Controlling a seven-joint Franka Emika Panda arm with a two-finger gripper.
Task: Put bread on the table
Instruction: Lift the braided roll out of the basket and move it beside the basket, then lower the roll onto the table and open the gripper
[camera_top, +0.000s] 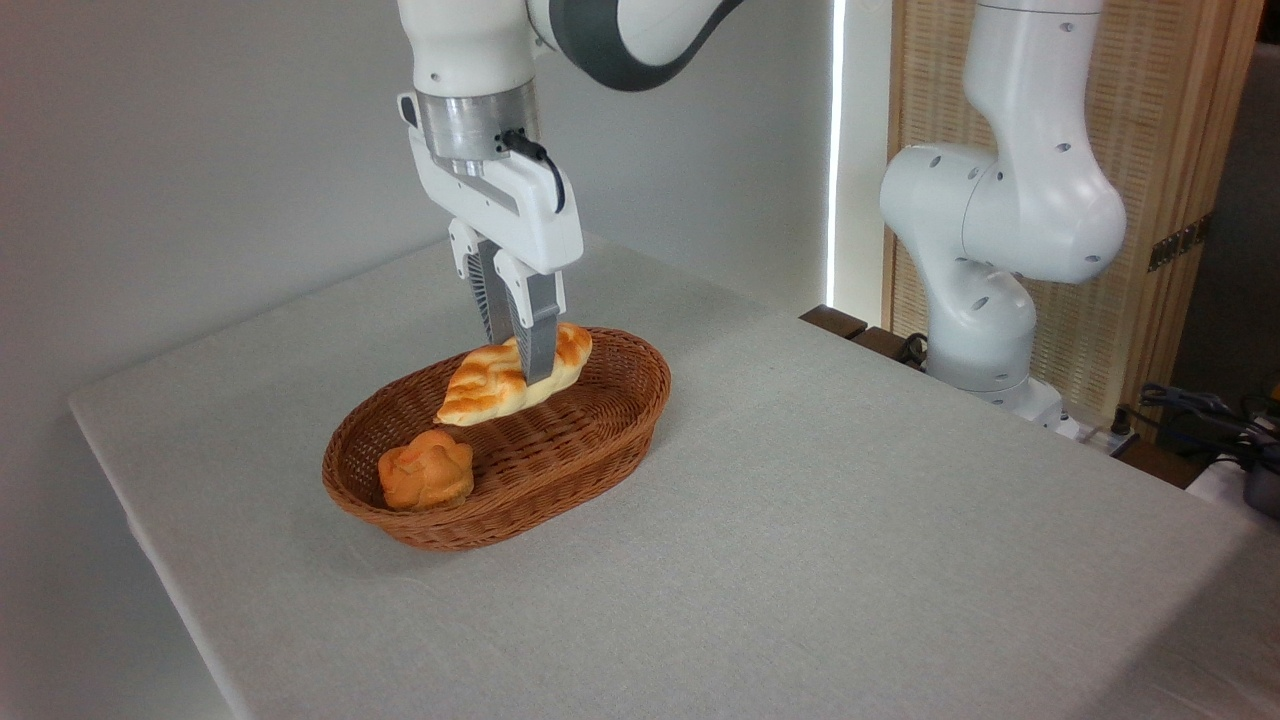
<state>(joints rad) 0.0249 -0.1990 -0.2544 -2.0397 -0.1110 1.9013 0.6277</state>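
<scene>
The long braided bread (483, 385), golden-brown and cream, hangs tilted just above the inside of the brown wicker basket (610, 440). My gripper (518, 360) is shut on the loaf's middle, fingers pointing straight down, one finger in front of the loaf and one behind. The loaf's left tip points down toward the basket floor. Around the basket lies the table (820, 540), covered in light grey cloth.
A small round orange-brown bun (426, 470) lies in the basket's near left end. The arm's white base (985, 330) stands at the table's far right edge, with cables (1195, 410) beside it. A grey wall runs behind the table.
</scene>
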